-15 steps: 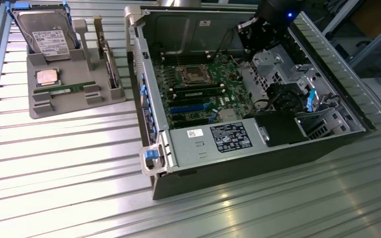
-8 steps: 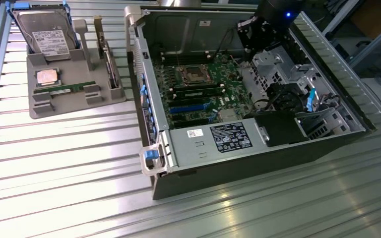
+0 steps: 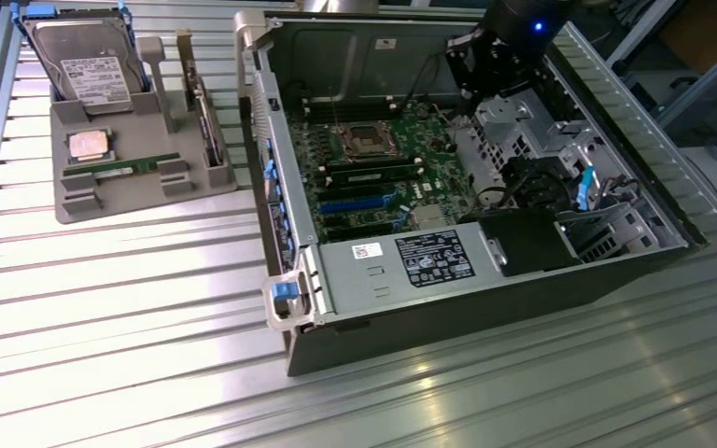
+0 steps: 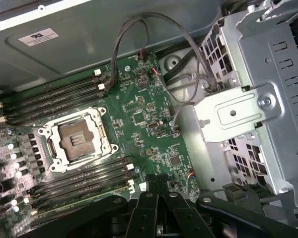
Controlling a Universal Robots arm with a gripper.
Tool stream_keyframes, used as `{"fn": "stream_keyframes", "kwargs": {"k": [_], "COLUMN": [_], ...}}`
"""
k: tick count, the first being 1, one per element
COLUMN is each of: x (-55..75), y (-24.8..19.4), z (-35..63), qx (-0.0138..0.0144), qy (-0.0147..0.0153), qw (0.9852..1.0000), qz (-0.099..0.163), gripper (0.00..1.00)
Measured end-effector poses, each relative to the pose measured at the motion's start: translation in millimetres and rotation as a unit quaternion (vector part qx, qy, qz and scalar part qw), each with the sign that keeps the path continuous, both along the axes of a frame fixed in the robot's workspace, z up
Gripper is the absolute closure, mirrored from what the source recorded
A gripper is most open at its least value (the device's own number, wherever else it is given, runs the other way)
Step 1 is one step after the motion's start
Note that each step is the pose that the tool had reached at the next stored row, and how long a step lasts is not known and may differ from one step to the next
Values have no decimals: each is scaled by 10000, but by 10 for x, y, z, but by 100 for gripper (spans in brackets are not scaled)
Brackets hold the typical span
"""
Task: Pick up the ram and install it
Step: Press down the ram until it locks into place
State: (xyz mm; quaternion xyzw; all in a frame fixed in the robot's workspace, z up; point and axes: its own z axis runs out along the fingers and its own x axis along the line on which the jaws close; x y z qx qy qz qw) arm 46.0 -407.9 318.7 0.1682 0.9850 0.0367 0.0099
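A slim green ram stick lies flat in the front of the grey parts tray, on the exterior view's left. My gripper hangs over the far side of the open computer case, well away from that tray. In the wrist view my gripper is shut, with nothing between its black fingers, above the green motherboard. Long black memory slots run on both sides of the empty processor socket. A dark stick appears to sit in the slots near the socket.
The tray also holds a hard drive, a square silver processor and an upright card. Inside the case are loose cables, a metal drive cage and a power supply. The ribbed metal table spreads around them.
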Motion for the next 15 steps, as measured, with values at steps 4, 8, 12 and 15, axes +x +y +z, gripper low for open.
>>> {"fn": "stream_keyframes", "kwargs": {"k": [4,8,12,15], "x": [0,0,0,0], "y": [0,0,0,0], "z": [0,0,0,0], "qx": [0,0,0,0], "qy": [0,0,0,0], "qw": [9997,9985,9969,9944], "qz": [-234,-551,-787,-1055], "gripper": [89,89,89,89]}}
